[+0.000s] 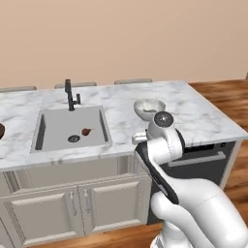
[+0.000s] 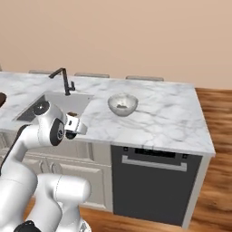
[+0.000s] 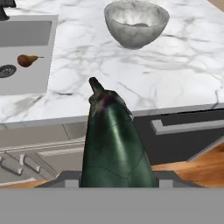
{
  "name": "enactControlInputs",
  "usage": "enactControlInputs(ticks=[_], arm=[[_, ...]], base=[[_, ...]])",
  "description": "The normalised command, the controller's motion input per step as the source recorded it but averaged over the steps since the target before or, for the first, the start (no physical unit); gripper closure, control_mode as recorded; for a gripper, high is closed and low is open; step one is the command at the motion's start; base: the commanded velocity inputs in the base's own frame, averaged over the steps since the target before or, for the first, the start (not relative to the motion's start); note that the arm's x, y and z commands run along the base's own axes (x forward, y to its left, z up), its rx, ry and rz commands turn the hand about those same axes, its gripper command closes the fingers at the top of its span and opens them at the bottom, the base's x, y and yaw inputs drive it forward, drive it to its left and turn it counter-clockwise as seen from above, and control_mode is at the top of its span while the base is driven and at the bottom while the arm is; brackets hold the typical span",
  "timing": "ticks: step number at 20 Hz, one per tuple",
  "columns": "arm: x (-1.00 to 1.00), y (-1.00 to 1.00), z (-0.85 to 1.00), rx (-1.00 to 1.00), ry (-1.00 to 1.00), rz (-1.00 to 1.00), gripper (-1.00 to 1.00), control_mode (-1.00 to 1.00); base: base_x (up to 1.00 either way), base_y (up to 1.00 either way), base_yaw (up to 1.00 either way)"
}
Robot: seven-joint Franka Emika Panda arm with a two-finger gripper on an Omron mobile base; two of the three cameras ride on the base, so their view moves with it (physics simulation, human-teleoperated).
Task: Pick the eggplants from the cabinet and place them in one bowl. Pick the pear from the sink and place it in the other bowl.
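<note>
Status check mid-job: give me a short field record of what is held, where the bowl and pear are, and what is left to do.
end effector: shut on the dark glossy eggplant, stem pointing forward
bowl: grey marbled bowl on the white marble counter, no eggplant in it
pear: brown pear in the sink basin, beside the drain
pending: eggplant not yet placed; pear not yet picked

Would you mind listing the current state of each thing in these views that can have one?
gripper: shut on the eggplant
eggplant: held, stem pointing toward the counter
bowl: upright on the counter, nothing visible inside
pear: lying in the sink beside the drain
faucet: no water running
cabinet doors: closed
dishwasher: door closed
</note>
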Motion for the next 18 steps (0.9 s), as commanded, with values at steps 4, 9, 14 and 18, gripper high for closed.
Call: enactControlInputs(ticks=[4, 9, 14, 18], arm=[[0.00, 0.00, 0.00, 0.00, 0.00, 0.00, 1.00, 1.00], [0.00, 0.00, 0.00, 0.00, 0.00, 0.00, 1.00, 1.00], [0.00, 0.00, 0.00, 0.00, 0.00, 0.00, 1.00, 1.00], [0.00, 0.00, 0.00, 0.00, 0.00, 0.00, 1.00, 1.00]], base=[[0.49, 0.19, -0.08], [0.49, 0.19, -0.08], [0.46, 0.19, -0.08], [0.39, 0.20, -0.08]])
